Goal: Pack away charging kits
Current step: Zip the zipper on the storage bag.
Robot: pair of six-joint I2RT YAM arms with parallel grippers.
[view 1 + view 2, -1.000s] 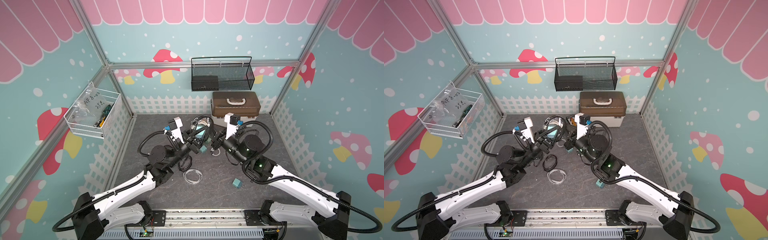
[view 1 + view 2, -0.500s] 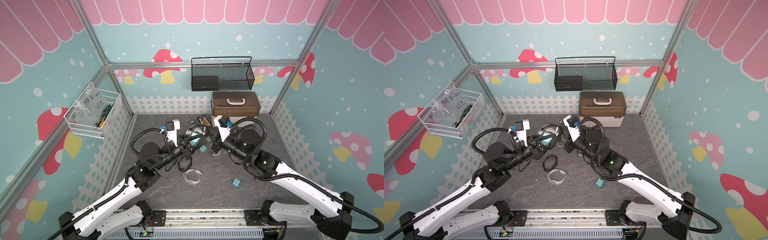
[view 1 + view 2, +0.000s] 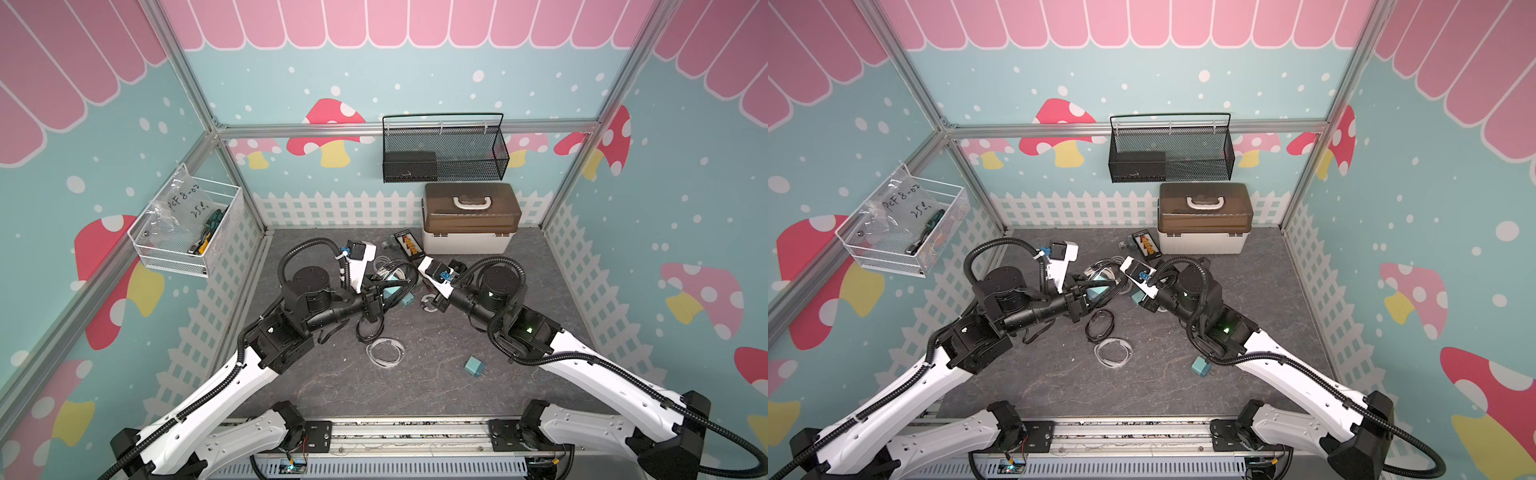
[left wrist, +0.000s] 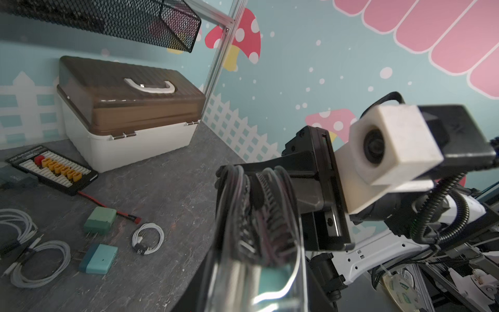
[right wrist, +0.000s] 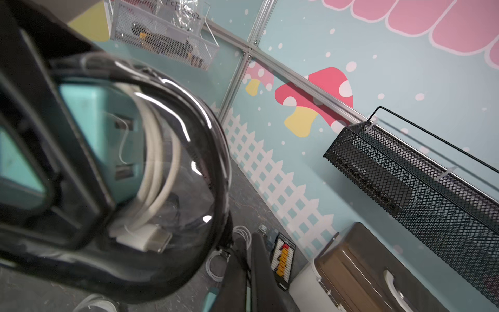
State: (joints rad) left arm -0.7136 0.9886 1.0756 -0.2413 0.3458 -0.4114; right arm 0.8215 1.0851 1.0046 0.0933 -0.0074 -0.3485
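One clear zip pouch (image 3: 394, 286), held above the middle of the bench (image 3: 415, 395), between both arms. Judged light, limp, slippery; best taken by the stiffer black zip rim. Left gripper (image 3: 376, 302) fingers clamped on its body; right gripper (image 3: 417, 279) fingers pinched together on the rim. Inside: teal adapter (image 5: 89, 129), white cable (image 5: 159, 162). Loose on bench: teal adapters (image 3: 473, 368), likely rigid, light, gripped across flat sides; cable coils (image 3: 384, 353), floppy, pinched across the bundled strands.
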